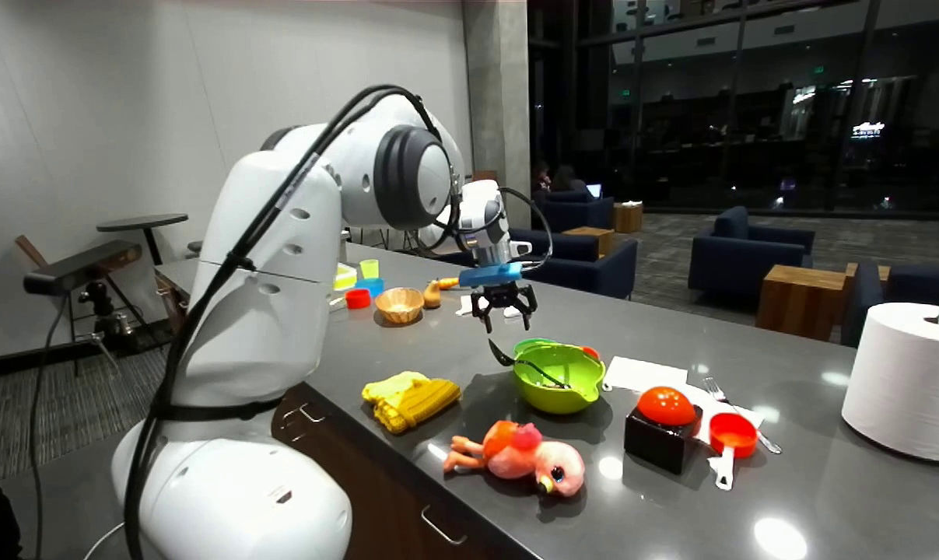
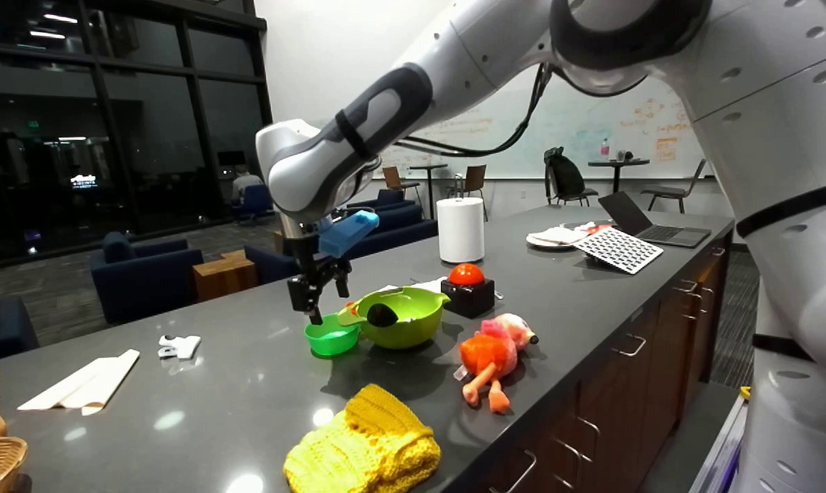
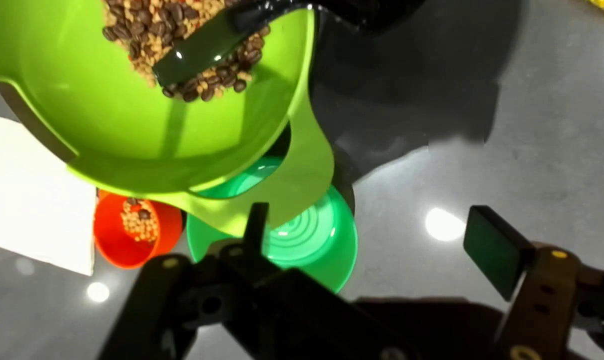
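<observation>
Tall dark windows (image 1: 718, 117) and navy armchairs (image 1: 749, 264) back a lounge-like room with a glossy grey counter (image 2: 200, 438), where a lime-green bowl (image 2: 402, 334) serves as landmark. Above the handle side of the lime-green bowl hangs a black robot gripper (image 1: 507, 325), its two fingers (image 3: 492, 254) spread wide with nothing between them. Nearest below is a small green bowl (image 2: 332, 344), on the counter just beside the lime-green bowl and partly covered by its handle (image 3: 309, 165) in the wrist view.

Careful work here seems to call for centring first, then slow, straight movement: in the wrist view one finger overlaps the small green bowl, while the other lies over the counter. The overhanging handle looks like the chief obstacle; brushing it could tip the lime-green bowl and spill its coffee beans and grains (image 3: 156, 27). A black utensil (image 3: 196, 55) also needs room: one end rests among the beans, the other juts past the rim.

Just beside the lime-green bowl are an orange-red cup (image 3: 112, 245) holding some grains and a white paper sheet (image 3: 36, 190). Near it are a red-domed black box (image 2: 464, 300), a pink-and-orange plush bird (image 2: 491, 356) and a bunched yellow knit (image 2: 365, 445).
</observation>
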Controlling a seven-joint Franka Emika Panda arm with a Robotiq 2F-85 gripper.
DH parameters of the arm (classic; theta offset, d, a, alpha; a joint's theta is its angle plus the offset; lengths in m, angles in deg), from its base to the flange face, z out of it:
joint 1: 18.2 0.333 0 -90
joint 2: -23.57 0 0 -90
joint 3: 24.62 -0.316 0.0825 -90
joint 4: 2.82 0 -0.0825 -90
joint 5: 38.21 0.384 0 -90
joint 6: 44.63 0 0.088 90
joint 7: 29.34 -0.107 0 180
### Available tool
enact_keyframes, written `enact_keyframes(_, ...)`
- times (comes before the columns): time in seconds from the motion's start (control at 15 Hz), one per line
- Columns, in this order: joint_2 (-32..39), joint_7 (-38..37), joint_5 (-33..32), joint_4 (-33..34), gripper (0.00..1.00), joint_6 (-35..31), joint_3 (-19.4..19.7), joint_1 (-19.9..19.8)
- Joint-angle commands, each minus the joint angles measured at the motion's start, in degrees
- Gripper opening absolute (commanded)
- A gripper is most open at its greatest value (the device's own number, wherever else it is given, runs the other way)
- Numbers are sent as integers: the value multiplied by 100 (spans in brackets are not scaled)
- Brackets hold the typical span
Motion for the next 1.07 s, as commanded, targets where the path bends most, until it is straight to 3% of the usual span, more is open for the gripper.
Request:
enact_keyframes(0.0, 789, 566, -111, 1100, 100, 499, 171, 230)
enact_keyframes(0.53, 2002, 1381, 39, 2716, 100, 1131, 296, 322)
enact_keyframes(1.0, 2630, 1590, 325, 3492, 100, 1310, 308, 225)
